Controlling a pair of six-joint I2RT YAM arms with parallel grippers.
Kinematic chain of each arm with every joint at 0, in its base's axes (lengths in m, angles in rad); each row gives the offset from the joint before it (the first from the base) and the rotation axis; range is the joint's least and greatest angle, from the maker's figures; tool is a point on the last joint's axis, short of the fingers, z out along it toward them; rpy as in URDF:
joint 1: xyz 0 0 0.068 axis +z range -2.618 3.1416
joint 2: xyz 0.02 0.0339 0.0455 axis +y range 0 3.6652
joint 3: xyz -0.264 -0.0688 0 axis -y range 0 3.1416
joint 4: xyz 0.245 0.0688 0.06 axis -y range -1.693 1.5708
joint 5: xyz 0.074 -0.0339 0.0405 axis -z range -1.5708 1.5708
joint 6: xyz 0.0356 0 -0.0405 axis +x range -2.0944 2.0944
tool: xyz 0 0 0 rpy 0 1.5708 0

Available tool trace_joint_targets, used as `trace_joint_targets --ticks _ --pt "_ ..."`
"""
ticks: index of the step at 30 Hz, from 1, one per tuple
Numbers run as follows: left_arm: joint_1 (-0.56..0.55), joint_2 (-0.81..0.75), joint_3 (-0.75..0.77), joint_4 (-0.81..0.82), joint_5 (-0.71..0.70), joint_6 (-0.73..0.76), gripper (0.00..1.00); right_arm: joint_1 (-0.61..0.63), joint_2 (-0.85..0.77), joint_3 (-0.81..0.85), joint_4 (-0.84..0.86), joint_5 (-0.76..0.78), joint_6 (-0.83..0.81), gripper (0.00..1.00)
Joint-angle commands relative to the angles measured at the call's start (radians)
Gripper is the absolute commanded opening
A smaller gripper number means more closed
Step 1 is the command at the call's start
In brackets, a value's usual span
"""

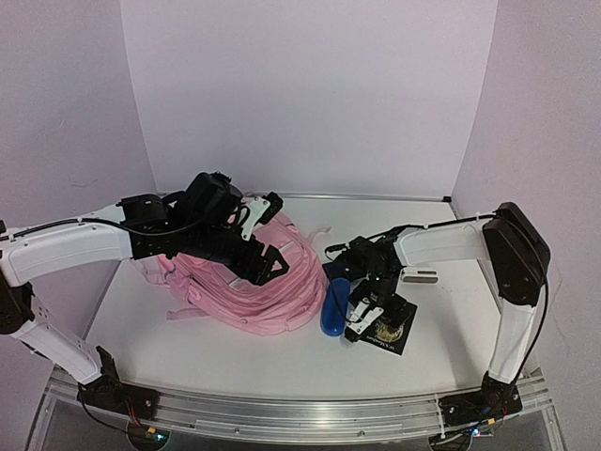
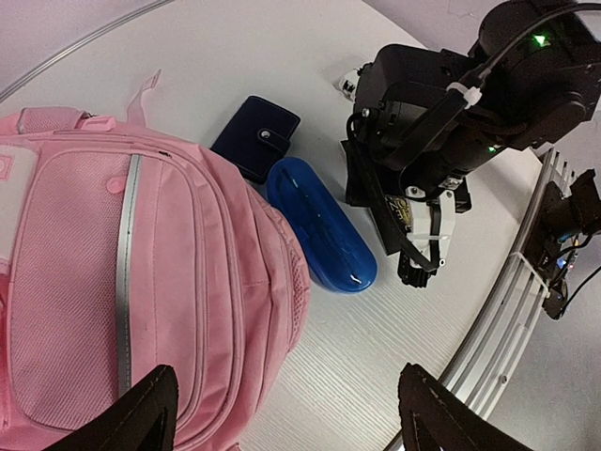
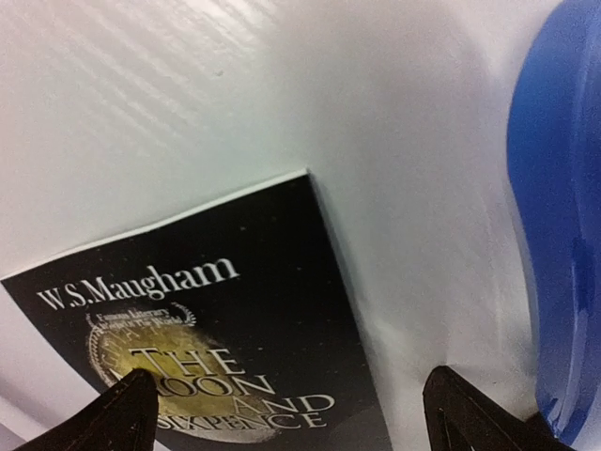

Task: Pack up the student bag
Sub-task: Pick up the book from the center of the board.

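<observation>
Left arm stretches over the student bag [image 1: 272,305], left gripper [image 2: 293,413] wide, empty. Right arm folds down at the bag's three o'clock, right gripper [image 3: 300,413] wide above a book [image 3: 235,329].

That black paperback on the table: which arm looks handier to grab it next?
Right, I'd say. The right gripper hangs open directly over the book, with the blue case just beside it. The left gripper, also open, hovers over the pink backpack, farther from the book.
</observation>
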State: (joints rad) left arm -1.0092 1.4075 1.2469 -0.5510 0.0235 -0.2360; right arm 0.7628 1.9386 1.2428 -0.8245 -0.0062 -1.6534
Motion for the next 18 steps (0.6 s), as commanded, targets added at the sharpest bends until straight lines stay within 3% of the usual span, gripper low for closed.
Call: trace_joint_targets --ticks 1,6,11,18 --pt "-0.003 -0.058 0.000 -0.007 -0.014 -0.004 0.81 0.000 0.057 -0.063 0.062 0.039 0.011 0.94" --pt "-0.003 -0.071 -0.001 -0.014 -0.014 -0.002 0.81 0.003 0.053 -0.133 0.118 0.042 0.012 0.68" --pt "-0.003 -0.065 0.002 -0.017 -0.042 0.001 0.81 0.009 0.046 -0.181 0.145 0.039 0.027 0.57" --pt "-0.003 -0.044 0.015 -0.017 -0.037 0.005 0.81 0.010 0.003 -0.137 0.112 0.014 0.092 0.22"
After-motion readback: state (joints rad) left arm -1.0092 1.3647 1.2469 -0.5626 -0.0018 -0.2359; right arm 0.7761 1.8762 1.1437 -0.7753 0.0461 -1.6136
